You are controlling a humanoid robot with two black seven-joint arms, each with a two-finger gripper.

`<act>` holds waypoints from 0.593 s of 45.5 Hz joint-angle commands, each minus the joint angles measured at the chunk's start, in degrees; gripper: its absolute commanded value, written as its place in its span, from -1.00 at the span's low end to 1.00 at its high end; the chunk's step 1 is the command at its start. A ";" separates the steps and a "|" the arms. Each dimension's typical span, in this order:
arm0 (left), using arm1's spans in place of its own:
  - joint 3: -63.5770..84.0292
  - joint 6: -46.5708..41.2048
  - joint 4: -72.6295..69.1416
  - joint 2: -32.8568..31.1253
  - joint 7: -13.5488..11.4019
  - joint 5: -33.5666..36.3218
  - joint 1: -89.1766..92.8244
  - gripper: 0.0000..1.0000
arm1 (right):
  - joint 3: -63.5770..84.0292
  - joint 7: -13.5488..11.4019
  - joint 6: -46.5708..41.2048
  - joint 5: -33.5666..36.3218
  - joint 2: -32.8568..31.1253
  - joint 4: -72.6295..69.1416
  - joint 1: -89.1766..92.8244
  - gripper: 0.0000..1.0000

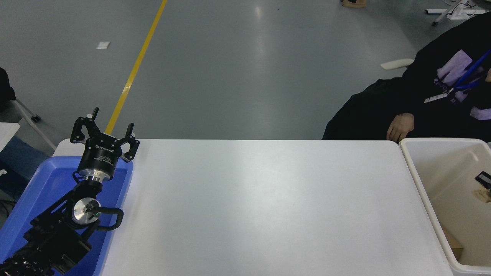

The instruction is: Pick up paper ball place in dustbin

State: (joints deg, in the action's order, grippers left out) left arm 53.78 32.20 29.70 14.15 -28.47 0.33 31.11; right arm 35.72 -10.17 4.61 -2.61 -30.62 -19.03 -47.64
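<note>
Dustbin (418,180) walls, cream-white and smooth, are seen at the right end of the white table (261,207), with the bin's rounded rim set just beside the table's right edge. Inside the bin, at the very right border of the head view, only a small black corner of the right gripper (484,179) is visible; whether its fingers are spread or closed cannot be told, since most of it is cut off by the border. Directly under that black corner, a small scrap of beige-tan paper is visible, taken to be the paper ball (484,194), well inside the bin's walls and touching or nearly touching the gripper; whether it is gripped or lies loose cannot be told. A brown patch of something is glimpsed low in the bin's near corner, too little of it shown to be named.

At the lower left, the left gripper (104,132) is held over the far end of a shallow blue tray (46,188), with its fingers spread wide and nothing between them. The arm behind it runs down to the bottom left corner.

At the far side of the table, near the bin's far corner, a person in dark clothing (429,92) is seated, one hand (399,128) resting just beyond the table's edge. A yellow line (134,69) is painted across the grey floor beyond.
</note>
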 commanded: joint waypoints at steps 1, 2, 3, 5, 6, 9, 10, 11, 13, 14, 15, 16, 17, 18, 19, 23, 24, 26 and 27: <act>0.01 0.05 0.00 0.00 0.00 0.02 0.00 0.96 | -5.57 0.15 0.76 -0.11 6.45 12.00 6.77 -1.00; 0.01 -0.03 0.00 0.00 0.00 0.02 0.00 0.96 | -5.57 0.15 0.76 -0.11 6.45 12.09 6.77 -1.00; 0.01 -0.03 0.00 0.00 0.00 0.02 0.00 0.96 | -5.57 0.15 0.76 -0.11 6.45 12.09 6.77 -1.00; 0.01 -0.03 0.00 0.00 0.00 0.02 0.00 0.96 | -5.40 0.15 0.76 -0.11 6.45 12.09 6.86 -1.00; 0.01 -0.03 0.00 0.00 0.00 0.02 0.00 0.96 | -5.22 0.06 0.76 -0.11 6.45 12.09 6.86 -1.00; 0.01 -0.03 0.00 0.00 0.00 0.02 0.00 0.96 | -5.13 0.06 0.76 -0.20 6.45 12.09 6.95 -1.00; 0.01 -0.03 0.00 0.00 0.00 0.02 0.00 0.96 | -5.05 0.06 0.76 -0.20 6.45 12.09 6.95 -1.00; 0.01 -0.03 0.00 0.00 0.00 0.02 0.00 0.96 | -5.04 0.06 0.76 -0.20 6.45 12.09 6.95 -1.00; 0.01 0.05 0.00 0.00 0.00 0.02 0.00 0.96 | -5.04 0.06 0.76 -0.20 6.45 12.09 7.04 -1.00; 0.01 -0.03 0.00 0.00 0.00 0.02 0.00 0.96 | -5.04 0.15 0.76 -0.12 6.45 12.09 7.04 -1.00; 0.01 -0.03 0.00 0.00 0.00 0.02 0.00 0.96 | -5.04 0.06 0.76 -0.11 6.45 12.00 7.04 -1.00; 0.01 -0.03 0.00 0.00 0.00 0.02 0.00 0.96 | -5.04 0.06 0.76 -0.20 6.45 12.00 7.04 -1.00; 0.01 -0.03 0.00 0.00 0.00 0.02 0.00 0.96 | -5.04 0.06 0.76 -0.20 6.45 12.00 7.04 -1.00; 0.01 -0.03 0.00 0.00 0.00 0.02 0.00 0.96 | -5.04 0.06 0.76 -0.20 6.45 12.00 7.04 -1.00; 0.01 -0.03 0.00 0.00 0.00 -0.07 0.00 0.96 | -5.04 0.06 0.76 -0.20 6.45 12.00 7.04 -1.00; 0.10 -0.03 0.00 0.00 0.00 0.02 0.00 0.96 | -5.04 0.06 0.76 -0.12 6.63 12.00 7.13 -1.00; 0.01 -0.03 0.00 0.00 0.00 0.02 0.00 0.96 | -5.04 0.06 0.76 -0.20 6.72 12.00 7.13 -1.00; 0.01 -0.03 0.00 0.00 0.00 0.02 0.00 0.96 | -5.04 0.06 0.76 -0.20 6.80 12.00 7.30 -1.00; 0.01 0.05 0.00 0.00 0.00 0.02 0.00 0.96 | -4.96 0.06 0.76 -0.20 6.80 12.00 7.39 -1.00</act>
State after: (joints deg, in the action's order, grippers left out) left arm 53.80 32.17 29.71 14.15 -28.47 0.36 31.11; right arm 30.94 -10.09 5.32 -2.77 -24.48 -7.72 -41.01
